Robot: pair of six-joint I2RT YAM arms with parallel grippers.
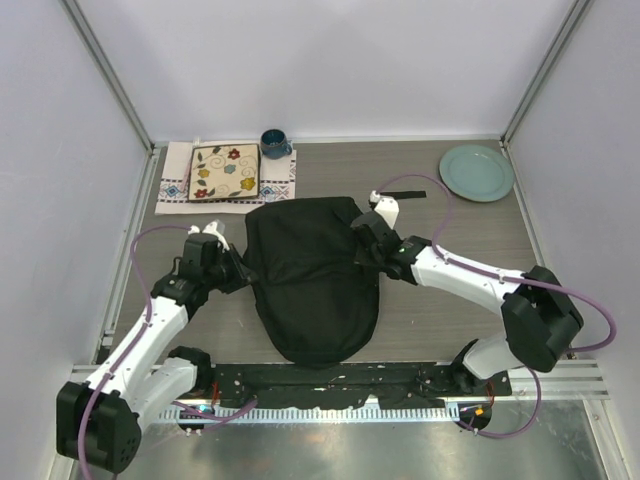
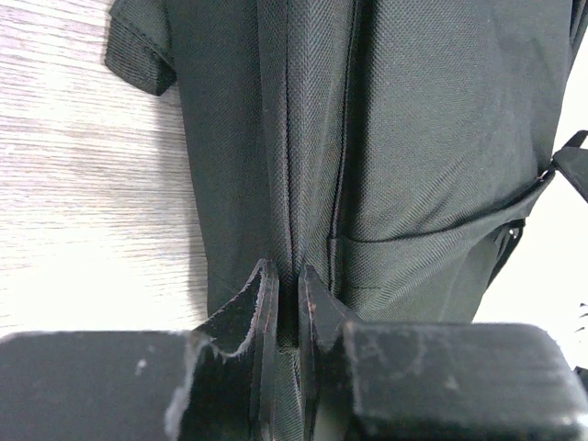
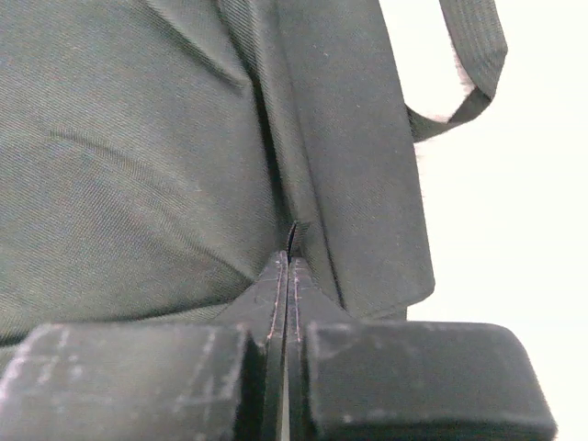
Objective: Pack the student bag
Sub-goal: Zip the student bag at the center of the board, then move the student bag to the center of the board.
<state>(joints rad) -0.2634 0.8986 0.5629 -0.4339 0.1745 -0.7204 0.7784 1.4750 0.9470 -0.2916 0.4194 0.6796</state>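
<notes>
The student bag [image 1: 312, 290] is lying flat mid-table, its long axis running from the far side toward the arm bases, rounded end nearest the bases. The left gripper [image 1: 236, 270] is pinching a fabric fold on its left edge, jaws narrow. The right gripper [image 1: 366, 240] is clamping a small black tab on its right edge, jaws almost touching. Bare table [image 1: 450, 320] is lying open on both sides. A patterned square plate [image 1: 224, 172] on a cloth [image 1: 175, 185], a blue mug [image 1: 275, 143] and a green plate [image 1: 477, 172] are sitting along the far edge. The bag's opening is not showing.
</notes>
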